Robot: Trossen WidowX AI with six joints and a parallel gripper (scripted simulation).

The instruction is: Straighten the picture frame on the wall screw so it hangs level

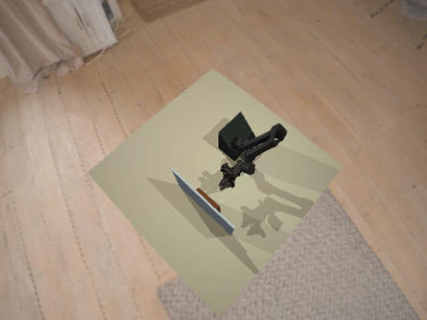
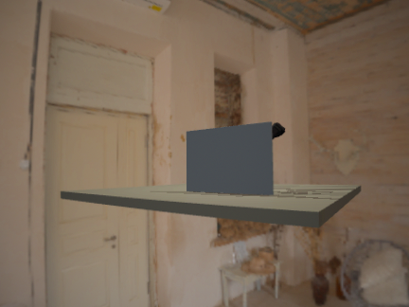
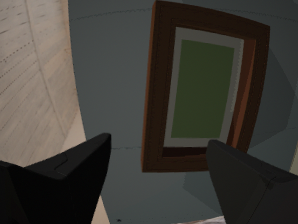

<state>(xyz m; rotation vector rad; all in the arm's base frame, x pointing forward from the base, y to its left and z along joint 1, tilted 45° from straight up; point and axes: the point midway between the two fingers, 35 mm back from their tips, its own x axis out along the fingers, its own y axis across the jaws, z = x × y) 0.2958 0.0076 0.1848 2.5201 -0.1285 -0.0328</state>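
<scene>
Beyond the table (image 1: 128,153) (image 2: 189,201), spreading out as pale floorboards (image 1: 54,207) and, at one corner, as a grey rug (image 1: 326,252). Above the table, standing upright as a blue-grey wall (image 1: 185,185) (image 2: 229,158) (image 3: 110,90). On the near face of that wall, facing the fingers (image 1: 226,184), hanging as the frame (image 1: 209,200) (image 3: 159,90), and hiding behind the wall in the exterior view. Lying ahead of the fingers, just off their tips, and sitting toward the right-hand one in the wrist view; running its long axis up and away from them there, leaning slightly right at the top. Standing well apart, gripping nothing, and apparently falling short of contact. Showing thick brown sides, a pale grey mount and a plain green middle, with shadow darkening the lower inside edge. Probably needing a closer approach and a squarer line-up before any lift. Not showing clearly which side is too high, so perhaps calling for a straight look first; risking a push along the wrong way otherwise.
</scene>
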